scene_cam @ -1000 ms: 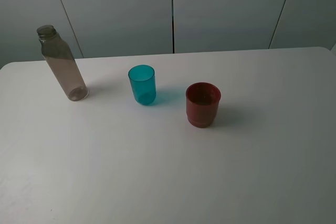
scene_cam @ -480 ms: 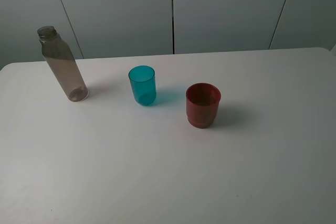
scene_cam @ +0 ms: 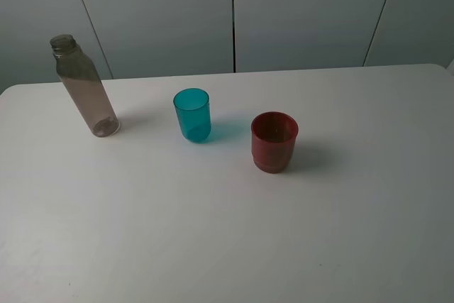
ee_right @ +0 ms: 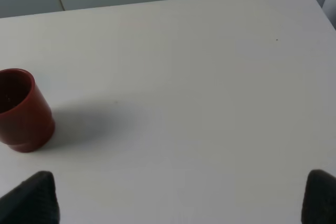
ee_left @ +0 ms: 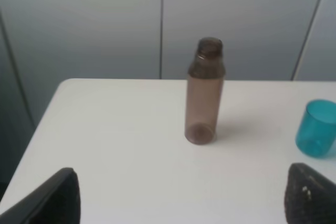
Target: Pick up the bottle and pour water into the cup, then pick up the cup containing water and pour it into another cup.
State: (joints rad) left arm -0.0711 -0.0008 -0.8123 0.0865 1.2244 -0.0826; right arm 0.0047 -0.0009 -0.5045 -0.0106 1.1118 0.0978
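Evidently, the bottle, upright at the desk's far left, was judged light and slippery, best gripped mid-body, while both arms' fingers were spread wide, empty.

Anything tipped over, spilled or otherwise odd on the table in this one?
Nothing stands out. The bottle, teal cup and red cup all stand upright and apart on the dry table; the bottle has no cap.

White table bears bottle, teal cup, red cup.
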